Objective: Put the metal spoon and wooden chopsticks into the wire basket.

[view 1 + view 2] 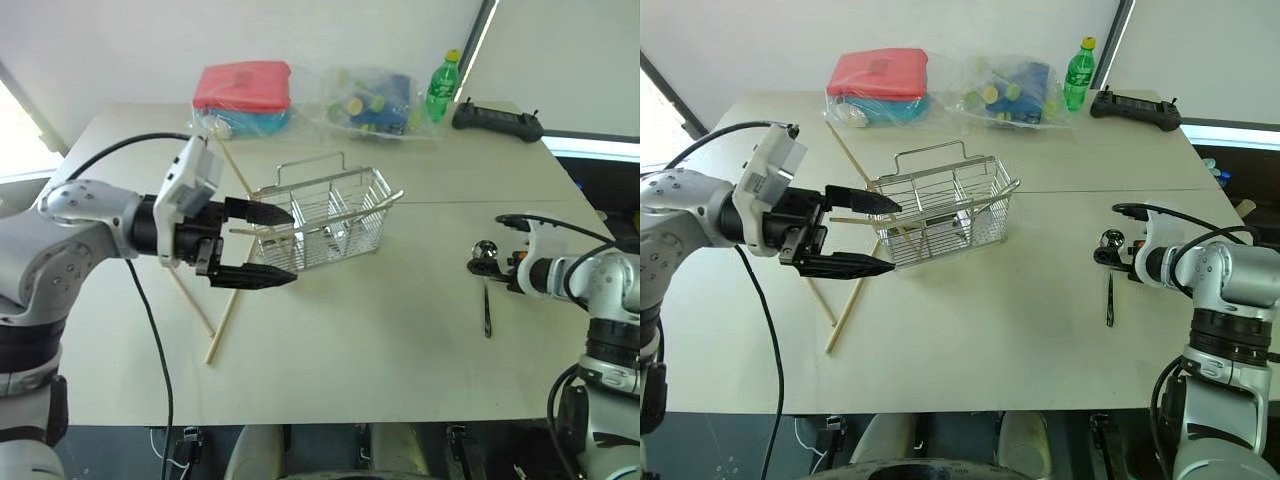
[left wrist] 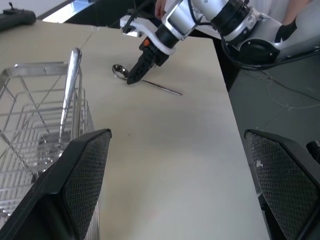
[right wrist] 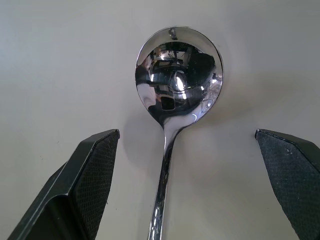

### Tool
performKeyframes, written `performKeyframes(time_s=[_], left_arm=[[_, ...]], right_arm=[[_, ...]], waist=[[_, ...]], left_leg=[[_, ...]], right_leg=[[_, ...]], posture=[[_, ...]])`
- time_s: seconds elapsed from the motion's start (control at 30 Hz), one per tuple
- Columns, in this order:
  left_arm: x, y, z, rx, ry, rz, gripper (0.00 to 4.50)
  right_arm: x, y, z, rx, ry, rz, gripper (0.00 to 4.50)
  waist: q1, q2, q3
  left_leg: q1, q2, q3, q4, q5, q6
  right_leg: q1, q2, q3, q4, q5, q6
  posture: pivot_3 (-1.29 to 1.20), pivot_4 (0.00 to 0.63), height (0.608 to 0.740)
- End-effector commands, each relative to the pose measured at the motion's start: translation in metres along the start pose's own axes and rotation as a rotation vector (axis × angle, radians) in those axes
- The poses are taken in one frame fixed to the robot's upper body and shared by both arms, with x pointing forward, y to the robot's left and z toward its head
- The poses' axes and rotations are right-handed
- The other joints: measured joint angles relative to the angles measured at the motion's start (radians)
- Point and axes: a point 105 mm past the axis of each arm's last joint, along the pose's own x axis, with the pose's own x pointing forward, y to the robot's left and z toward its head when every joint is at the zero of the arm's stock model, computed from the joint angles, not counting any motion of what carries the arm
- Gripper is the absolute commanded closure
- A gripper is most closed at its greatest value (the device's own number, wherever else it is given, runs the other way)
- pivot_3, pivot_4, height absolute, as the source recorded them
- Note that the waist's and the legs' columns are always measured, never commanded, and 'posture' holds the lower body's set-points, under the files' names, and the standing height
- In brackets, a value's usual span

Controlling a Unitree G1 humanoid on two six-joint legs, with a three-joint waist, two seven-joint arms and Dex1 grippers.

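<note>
I see the shiny silver metal spoon (image 3: 178, 75) lying flat on the pale counter (image 1: 380, 340) at my right side, bowl up, its thin handle running back toward me. My right gripper (image 3: 187, 185) hangs just over it with its jaws spread wide, one black finger on each side of the handle, neither touching it. The small silver wire-grid basket (image 1: 325, 218) stands upright mid-counter, and one pale tan wooden chopstick (image 1: 345, 216) lies slanted across it, its tip poking past the rim. My left gripper (image 1: 270, 245) is held level just beside the basket's left end, jaws spread and holding nothing. More of the chopsticks (image 1: 222, 322) lie crossed on the counter below that gripper.
</note>
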Motion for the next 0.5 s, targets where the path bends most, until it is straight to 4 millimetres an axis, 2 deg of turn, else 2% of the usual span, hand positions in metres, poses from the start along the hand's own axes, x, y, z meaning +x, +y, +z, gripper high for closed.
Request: performKeyframes(time_s=[0.03,0.23,0.27,0.33,0.5], left_arm=[[0.002,0.001,0.009,0.048,-0.007,-0.019,0.00],[0.005,0.004,0.011,0.063,-0.008,-0.030,0.00],[0.005,0.004,0.012,0.066,-0.009,-0.032,0.00],[0.006,0.004,0.013,0.069,-0.011,-0.036,0.00],[0.007,0.005,0.014,0.073,-0.012,-0.040,0.00]], right_arm=[[0.006,0.010,-0.006,-0.001,0.037,0.030,0.04],[0.010,0.013,-0.017,-0.023,0.078,0.025,0.04],[0.010,0.012,-0.019,-0.016,0.083,0.024,0.27],[0.010,0.011,-0.021,-0.006,0.088,0.023,0.93],[0.011,0.008,-0.026,-0.010,0.102,0.005,3.45]], waist=[[0.000,-0.001,-0.001],[-0.004,-0.002,-0.001],[-0.003,-0.003,-0.001],[-0.002,-0.003,-0.002],[-0.004,-0.004,-0.002]], left_leg=[[0.000,0.000,0.000,0.000,0.000,0.000],[0.001,0.001,0.000,0.000,0.000,0.000],[0.000,0.001,-0.001,0.000,0.000,0.000],[0.000,0.001,-0.001,0.000,0.000,0.000],[0.001,0.001,-0.001,0.000,0.000,0.000]], right_leg=[[0.000,0.000,0.000,0.000,0.000,0.000],[0.000,0.001,0.000,0.000,0.000,0.000],[0.000,0.001,0.000,0.000,0.000,0.000],[0.000,0.001,0.000,0.000,0.000,0.000],[0.000,0.002,0.000,0.000,0.000,0.000]], posture=[[0.00,0.150,0.678],[0.00,0.150,0.678],[0.00,0.150,0.678],[0.00,0.150,0.678],[0.00,0.150,0.678]])
